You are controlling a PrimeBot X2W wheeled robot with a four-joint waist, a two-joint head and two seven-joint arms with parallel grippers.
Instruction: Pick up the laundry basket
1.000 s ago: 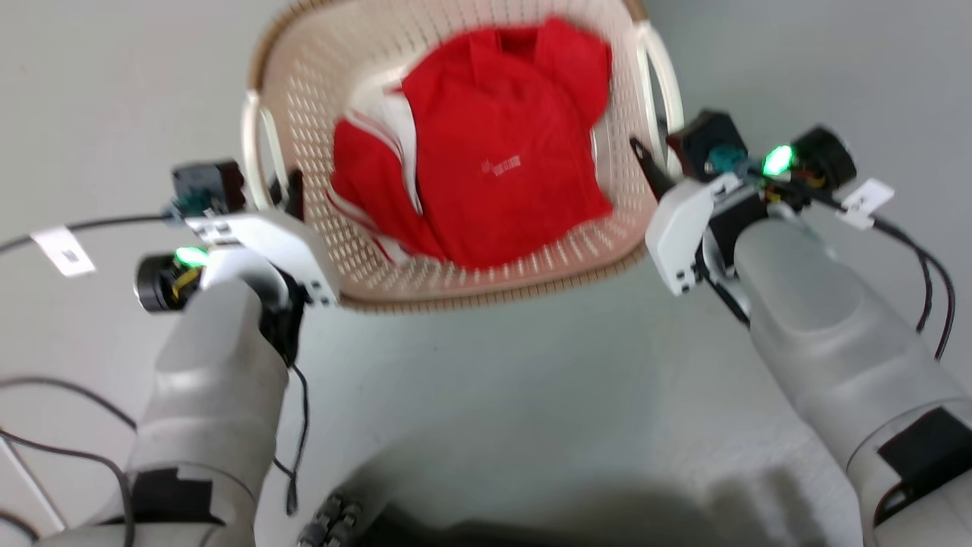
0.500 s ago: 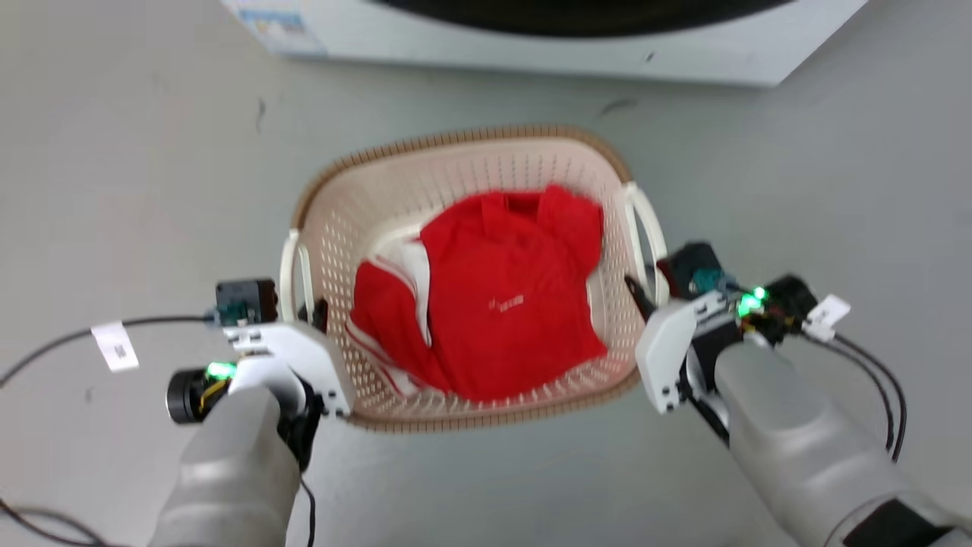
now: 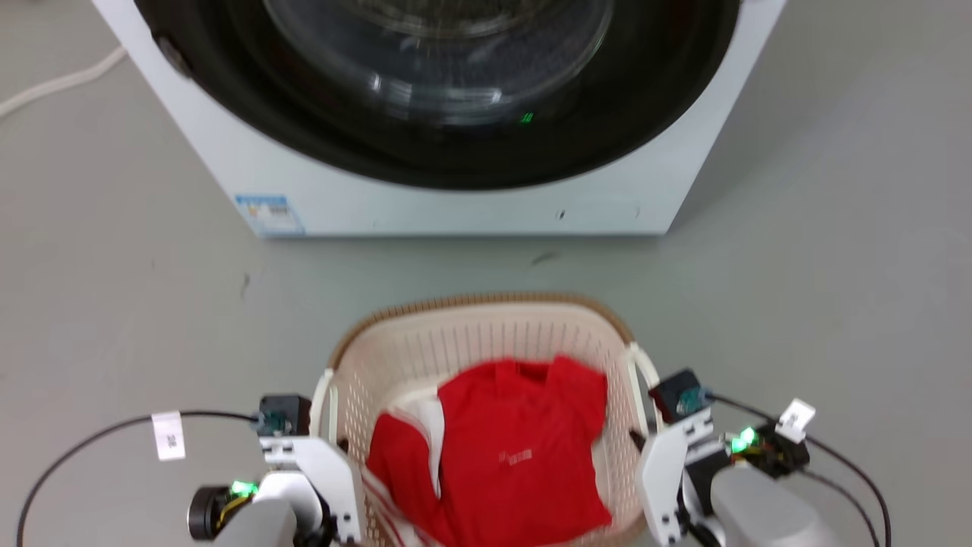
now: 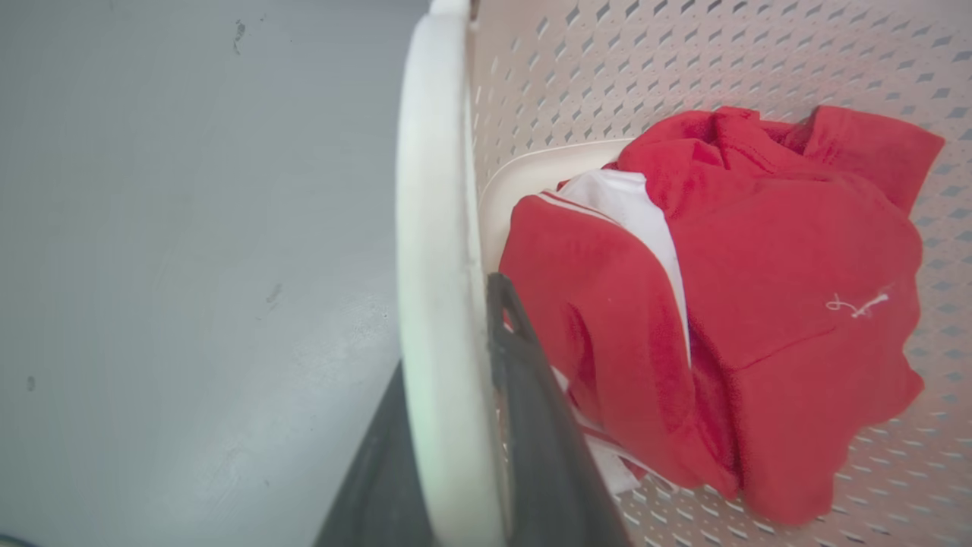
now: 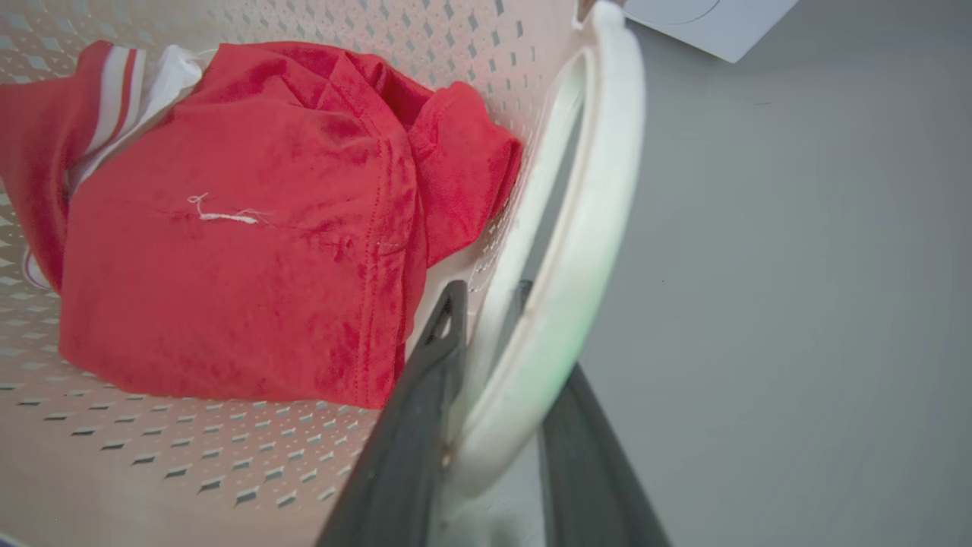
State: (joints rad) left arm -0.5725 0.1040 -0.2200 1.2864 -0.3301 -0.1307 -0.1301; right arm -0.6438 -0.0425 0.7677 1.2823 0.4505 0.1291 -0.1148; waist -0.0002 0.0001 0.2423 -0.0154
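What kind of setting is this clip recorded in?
Probably a laundry area, though possibly a test room: a front-loading washing machine stands on a bare grey floor, and the laundry basket in front of it holds a red shirt.

Head view looks down, facing the washing machine (image 3: 471, 190). Wrist views sit close at opposite laundry basket (image 3: 486, 338) sides, sharing the red shirt (image 4: 759, 304).

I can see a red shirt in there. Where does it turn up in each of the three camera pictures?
Head view: red shirt at bottom centre, inside the laundry basket.
Left wrist view: red shirt in the right half.
Right wrist view: red shirt at upper left.
Shared landmark: the laundry basket's perforated cream wall, next to the shirt in all three.
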